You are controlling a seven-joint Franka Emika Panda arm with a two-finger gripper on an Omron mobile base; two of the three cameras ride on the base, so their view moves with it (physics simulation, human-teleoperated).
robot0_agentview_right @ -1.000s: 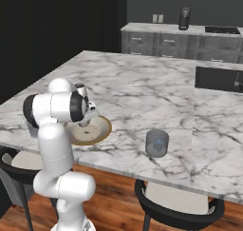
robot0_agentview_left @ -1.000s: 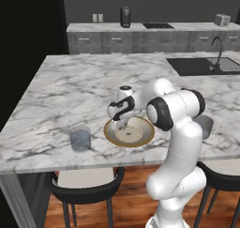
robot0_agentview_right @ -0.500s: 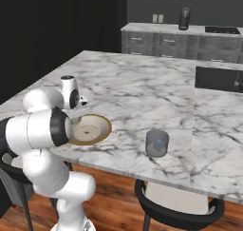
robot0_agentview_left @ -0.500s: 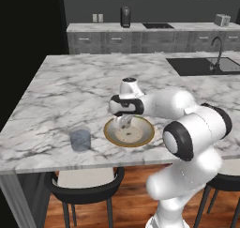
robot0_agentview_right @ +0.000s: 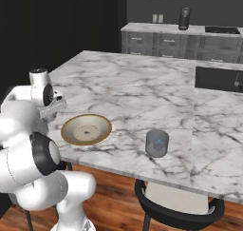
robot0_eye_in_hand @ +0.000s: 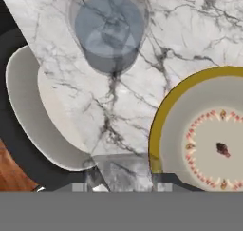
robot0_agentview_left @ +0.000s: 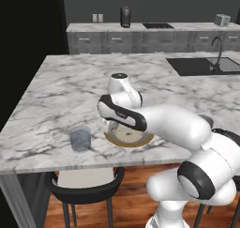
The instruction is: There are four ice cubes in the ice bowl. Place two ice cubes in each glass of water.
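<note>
A small translucent ice cube [robot0_eye_in_hand: 121,167] sits between my gripper's [robot0_eye_in_hand: 124,180] two dark fingertips, which are shut on it. In the hand view it hangs over the marble counter edge, between a blue-grey glass of water [robot0_eye_in_hand: 109,30] and the golden rim of the ice bowl [robot0_eye_in_hand: 159,125]. From the left base view, my hand is raised well above the left rim of the bowl [robot0_agentview_left: 123,140], with that glass [robot0_agentview_left: 80,139] a little to its left. The other glass [robot0_agentview_right: 157,142] stands to the right of the bowl [robot0_agentview_right: 86,129]; my arm partly hides it [robot0_agentview_left: 206,120].
A round stool seat [robot0_eye_in_hand: 33,111] lies below the counter edge [robot0_agentview_left: 56,162], under the gripper, and another stool [robot0_agentview_right: 175,204] stands below the right glass. A sink [robot0_agentview_left: 206,65] is set in the counter at the far right.
My arm has swung round and folded low across the front of the counter. The hand has risen out of the bowl and moved left past its rim, nearer the left glass.
</note>
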